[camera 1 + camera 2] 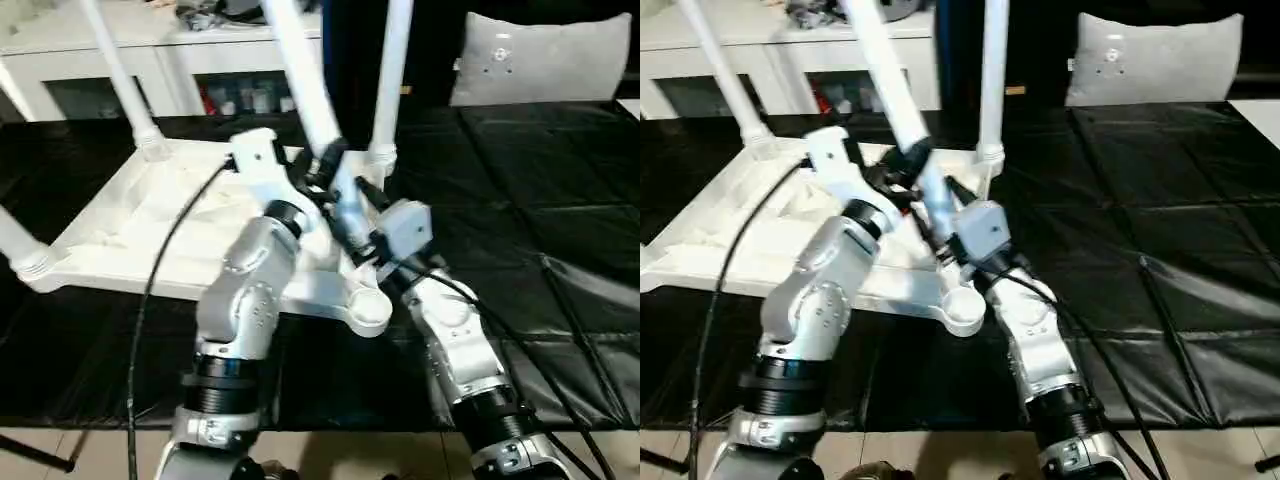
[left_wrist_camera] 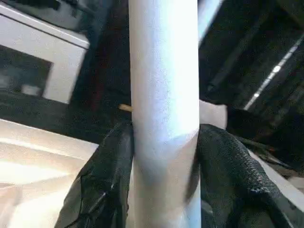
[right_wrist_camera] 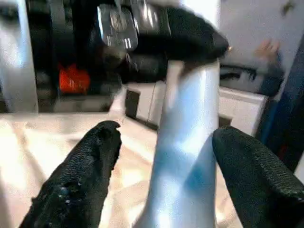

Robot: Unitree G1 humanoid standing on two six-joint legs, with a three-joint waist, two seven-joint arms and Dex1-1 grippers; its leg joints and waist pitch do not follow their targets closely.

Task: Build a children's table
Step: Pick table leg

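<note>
fourth leg between both grippers, near corner socket empty

nearest: two silver forearms cross the lower view and cover the middle of the upturned tabletop [image 1: 120, 240] on the black mat [image 1: 520, 200]. the tilted leg [image 1: 300, 80] runs out of frame at the top; its lower end is hidden behind the wrists, so whether it is seated i cannot tell.

left gripper [image 2: 164, 156]: both black fingers [image 2: 107, 180] pressed against the leg, clamped on it. right gripper [image 3: 164, 142]: fingers [image 3: 90, 156] spread, the leg between them with a gap on the left side only, not gripping.

tabletop lies ribbed side up. three legs stand in corner sockets: far left [image 1: 120, 75], far right [image 1: 390, 75], near left [image 1: 15, 240], all cut off. near right socket [image 1: 365, 308] is empty. a grey cushion [image 1: 540, 55] lies beyond; a white cabinet [image 1: 100, 60] stands behind.
</note>
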